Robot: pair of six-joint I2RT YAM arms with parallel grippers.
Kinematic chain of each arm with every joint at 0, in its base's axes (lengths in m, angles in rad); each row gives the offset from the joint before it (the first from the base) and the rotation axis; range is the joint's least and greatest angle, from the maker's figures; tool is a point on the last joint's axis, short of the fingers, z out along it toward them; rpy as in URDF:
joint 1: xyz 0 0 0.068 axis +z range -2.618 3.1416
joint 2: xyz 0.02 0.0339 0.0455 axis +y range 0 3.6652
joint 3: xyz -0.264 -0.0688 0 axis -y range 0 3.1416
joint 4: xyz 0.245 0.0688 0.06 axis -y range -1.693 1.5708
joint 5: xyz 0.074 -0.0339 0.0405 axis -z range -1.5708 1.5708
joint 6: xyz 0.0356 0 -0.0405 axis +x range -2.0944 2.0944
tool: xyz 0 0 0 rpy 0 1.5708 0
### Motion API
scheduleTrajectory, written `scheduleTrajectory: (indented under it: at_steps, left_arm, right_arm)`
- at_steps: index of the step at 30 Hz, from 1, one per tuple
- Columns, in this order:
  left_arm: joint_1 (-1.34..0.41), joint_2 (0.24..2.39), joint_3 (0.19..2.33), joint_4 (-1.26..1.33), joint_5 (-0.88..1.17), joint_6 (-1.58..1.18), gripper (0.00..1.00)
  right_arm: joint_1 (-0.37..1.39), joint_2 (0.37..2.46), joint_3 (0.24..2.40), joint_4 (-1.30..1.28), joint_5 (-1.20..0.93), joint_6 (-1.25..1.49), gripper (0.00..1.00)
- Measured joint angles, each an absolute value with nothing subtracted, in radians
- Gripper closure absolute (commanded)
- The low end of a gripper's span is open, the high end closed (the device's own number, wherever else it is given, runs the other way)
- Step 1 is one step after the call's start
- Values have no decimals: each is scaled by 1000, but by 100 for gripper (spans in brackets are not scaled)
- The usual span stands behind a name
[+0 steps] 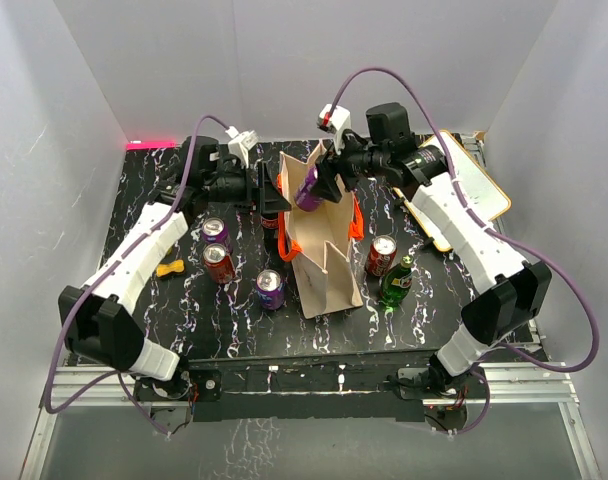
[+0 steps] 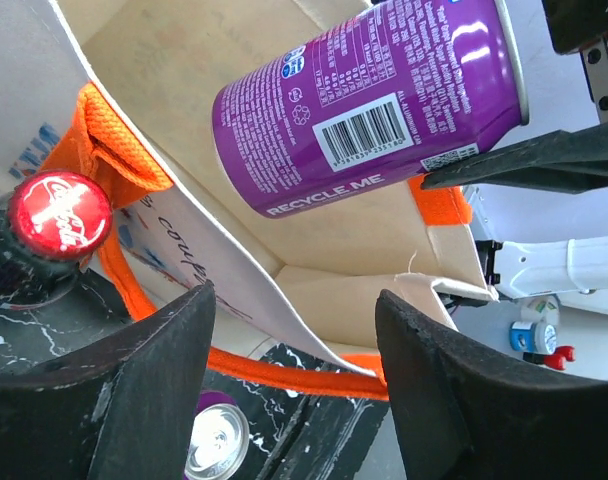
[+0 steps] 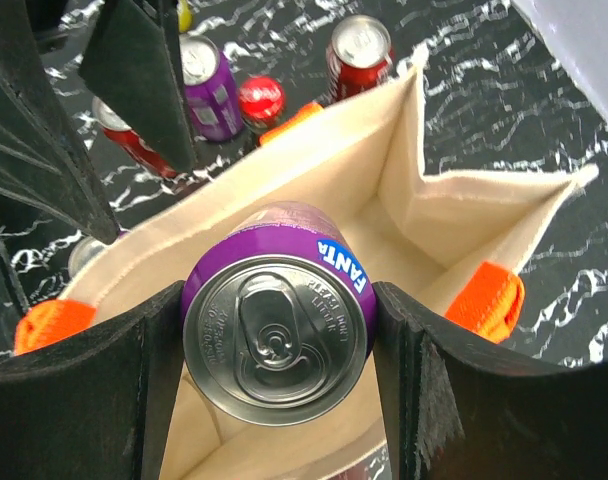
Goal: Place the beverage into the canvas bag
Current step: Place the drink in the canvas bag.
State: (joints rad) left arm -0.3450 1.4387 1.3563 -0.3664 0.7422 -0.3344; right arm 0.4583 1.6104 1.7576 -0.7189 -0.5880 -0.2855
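Above canvas bag [image 3: 424, 200] | my right pincer [image 3: 276, 300] grips purple can [image 3: 276, 340] | left pincer [image 2: 294, 330] agape, empty | step: insertion | next: lower, let go

Purple can [image 3: 276, 335]; beige canvas bag [image 3: 404, 190], orange handles [image 3: 484, 300]; black table [image 1: 234, 335] veined white; red can [image 1: 381, 255]; green bottle [image 1: 396, 283].

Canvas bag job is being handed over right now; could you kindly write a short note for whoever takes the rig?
Right pincer: shut on the purple can, held at the open mouth of the canvas bag.
Left pincer: open at the bag's rim, holding nothing.
Done: can lifted to the bag.
To do: lower and release it. A red can and green bottle stand on the table right of the bag.
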Motion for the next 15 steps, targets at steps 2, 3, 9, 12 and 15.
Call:
scheduleTrajectory:
  at_steps: [2,3,9,12,15]
  left_arm:
    - [-353,1466,1356,-353,741,-358,44]
    - [-358,1479,1355,-348,741,-367,47]
    - [-403,1534,1348,-343,724,-373,72]
    - [-427,1544,1348,-346,719,-360,87]
    - [-440,1545,1348,-346,715,-342,100]
  right_arm:
    - [456,1610,1735,-722,-559,-288,92]
    - [456,1610,1725,-723,-544,-289,92]
    - [455,1610,1669,-730,-455,-288,92]
    - [455,1598,1641,-725,-431,-288,92]
    - [455,1571,1615,-733,-410,-293,92]
